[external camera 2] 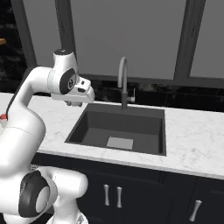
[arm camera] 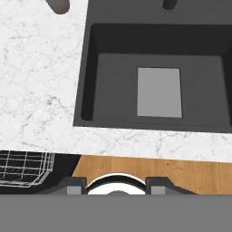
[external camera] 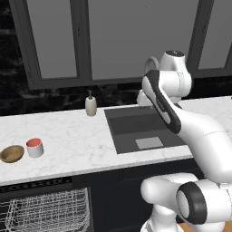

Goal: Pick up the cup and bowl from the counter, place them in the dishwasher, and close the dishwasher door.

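My gripper (arm camera: 116, 181) points down over the front edge of the sink (arm camera: 156, 77), its two dark tips barely poking up at six o'clock in the hand view with nothing between them, jaws parted and empty. In the left base view the cup (external camera: 35, 147) and the bowl (external camera: 12, 153) sit side by side on the counter (external camera: 72, 136) at nine o'clock, the bowl just left of the cup, and my arm hides the sink's right end. The dishwasher (external camera: 36, 185) below them is cut off by the frame, its white wire rack (external camera: 45, 210) showing; the soap bottle (external camera: 91, 105) stands at the sink's far left corner.
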You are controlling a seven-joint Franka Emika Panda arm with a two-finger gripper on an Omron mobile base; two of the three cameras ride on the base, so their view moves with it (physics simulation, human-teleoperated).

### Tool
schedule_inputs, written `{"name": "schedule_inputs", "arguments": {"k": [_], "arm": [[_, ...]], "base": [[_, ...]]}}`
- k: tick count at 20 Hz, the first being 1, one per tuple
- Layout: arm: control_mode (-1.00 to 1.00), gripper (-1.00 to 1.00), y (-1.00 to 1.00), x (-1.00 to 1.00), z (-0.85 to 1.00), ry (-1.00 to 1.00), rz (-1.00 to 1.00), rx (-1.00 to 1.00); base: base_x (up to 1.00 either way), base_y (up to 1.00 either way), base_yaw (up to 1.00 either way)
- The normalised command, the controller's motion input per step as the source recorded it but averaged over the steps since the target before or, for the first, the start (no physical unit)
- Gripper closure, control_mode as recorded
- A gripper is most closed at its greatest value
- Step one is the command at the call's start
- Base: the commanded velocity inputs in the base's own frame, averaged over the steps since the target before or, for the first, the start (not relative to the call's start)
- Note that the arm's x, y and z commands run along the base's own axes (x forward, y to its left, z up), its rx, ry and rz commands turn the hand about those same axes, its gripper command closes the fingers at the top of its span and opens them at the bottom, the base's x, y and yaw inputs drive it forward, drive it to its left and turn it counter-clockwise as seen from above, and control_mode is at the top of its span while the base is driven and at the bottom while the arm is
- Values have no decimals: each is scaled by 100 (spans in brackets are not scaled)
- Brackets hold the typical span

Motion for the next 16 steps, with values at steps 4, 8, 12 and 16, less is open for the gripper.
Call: {"name": "schedule_inputs", "arguments": {"k": [4,8,12,16], "arm": [[-100,-100,0,-7,-1,0,0,-1],[-100,-100,0,-59,0,-6,5,0],[-100,-100,0,-48,0,-2,1,0],[-100,-100,0,-6,0,0,1,0]], "base": [[0,0,0],[0,0,0],[0,0,0],[0,0,0]]}}
